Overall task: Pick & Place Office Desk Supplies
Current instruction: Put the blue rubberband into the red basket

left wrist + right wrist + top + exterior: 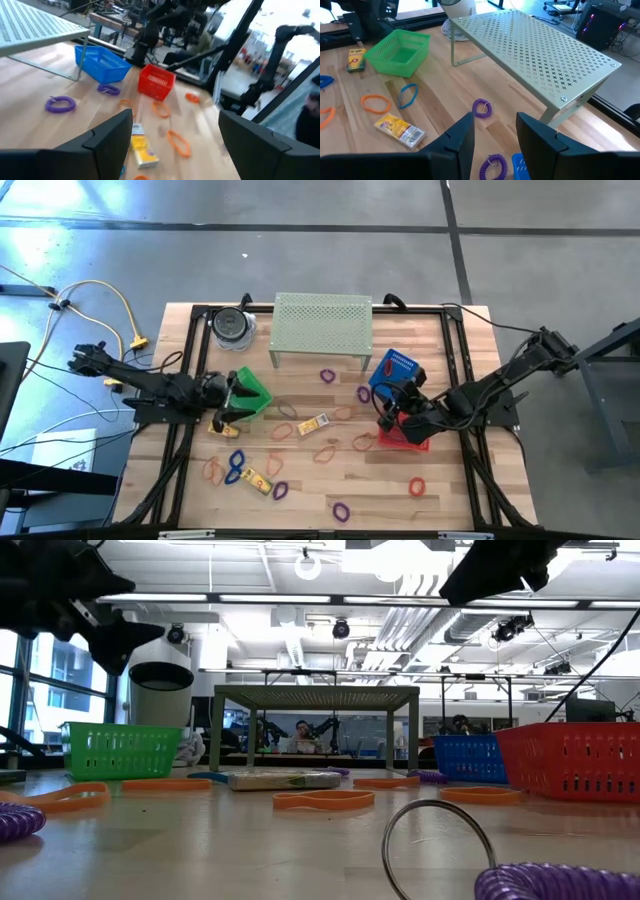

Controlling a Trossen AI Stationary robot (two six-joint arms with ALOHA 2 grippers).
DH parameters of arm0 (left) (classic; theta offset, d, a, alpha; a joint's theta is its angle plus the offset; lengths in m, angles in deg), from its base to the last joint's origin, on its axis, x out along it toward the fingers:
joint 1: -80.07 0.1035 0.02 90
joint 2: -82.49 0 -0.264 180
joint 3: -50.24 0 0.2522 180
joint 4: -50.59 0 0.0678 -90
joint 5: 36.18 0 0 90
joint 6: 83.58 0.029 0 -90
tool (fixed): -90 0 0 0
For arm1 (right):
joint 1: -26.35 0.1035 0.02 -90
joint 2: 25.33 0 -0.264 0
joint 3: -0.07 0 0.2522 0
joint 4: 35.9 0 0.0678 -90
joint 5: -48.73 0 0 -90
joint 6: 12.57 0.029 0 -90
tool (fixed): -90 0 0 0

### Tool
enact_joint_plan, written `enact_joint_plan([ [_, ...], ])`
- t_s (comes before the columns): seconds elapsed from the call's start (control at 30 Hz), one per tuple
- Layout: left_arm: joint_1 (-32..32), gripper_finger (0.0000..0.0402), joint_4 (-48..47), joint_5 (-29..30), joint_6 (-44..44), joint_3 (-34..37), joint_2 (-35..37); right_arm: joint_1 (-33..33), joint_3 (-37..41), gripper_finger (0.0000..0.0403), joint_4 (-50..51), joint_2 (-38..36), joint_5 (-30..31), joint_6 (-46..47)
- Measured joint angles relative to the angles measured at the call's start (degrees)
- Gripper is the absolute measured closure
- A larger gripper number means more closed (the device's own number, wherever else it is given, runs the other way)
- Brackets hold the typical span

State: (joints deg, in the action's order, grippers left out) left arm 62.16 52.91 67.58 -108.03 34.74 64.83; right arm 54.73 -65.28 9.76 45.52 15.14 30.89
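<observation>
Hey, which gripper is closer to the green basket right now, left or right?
Left. The left gripper is right beside the green basket, at its edge. The right gripper is far across the table, by the red basket and blue basket.

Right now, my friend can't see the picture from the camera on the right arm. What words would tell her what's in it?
The right arm's two dark fingers stand open with nothing between them, above a wooden table. Ahead sit a pale green metal stand full of holes and a green basket. Purple, blue and orange bands and a yellow packet lie scattered on the wood.
</observation>
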Motion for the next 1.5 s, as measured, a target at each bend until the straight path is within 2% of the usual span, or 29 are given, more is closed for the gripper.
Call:
enact_joint_plan([
  [0.13,0.0,0.0112,2.3,-3.5,-3.3,-0.3,-2.3,0.0,0.0,0.027,0.0,0.0,-1.1,0.0],
  [0.3,0.0,0.0112,8.3,-8.9,-2.6,-3.7,-10.0,0.0,0.0,0.027,0.0,0.0,-1.2,0.0],
  [0.57,0.0,0.0112,7.7,-7.6,1.1,-13.0,-29.1,0.0,0.0,0.027,0.0,0.0,-1.2,0.0],
  [0.67,-0.1,0.0112,8.2,-9.2,1.9,-15.7,-36.1,0.0,0.0,0.027,0.0,0.0,-1.2,-0.2],
  [0.9,-0.4,0.0112,8.1,-6.3,3.3,-17.6,-47.5,0.0,0.0,0.027,0.6,0.0,-1.3,-1.7],
  [1.07,-0.6,0.0112,8.4,-4.8,13.7,-17.6,-50.7,0.0,0.0,0.027,0.7,0.0,-1.4,-3.2],
  [1.3,-0.6,0.0112,8.4,6.5,26.7,-17.7,-50.7,0.0,0.0,0.027,0.7,0.0,-1.2,-3.8],
  [1.5,1.0,0.0112,8.4,8.9,31.8,-17.7,-50.7,0.0,0.0,0.027,0.4,0.0,-1.1,-3.1],
])
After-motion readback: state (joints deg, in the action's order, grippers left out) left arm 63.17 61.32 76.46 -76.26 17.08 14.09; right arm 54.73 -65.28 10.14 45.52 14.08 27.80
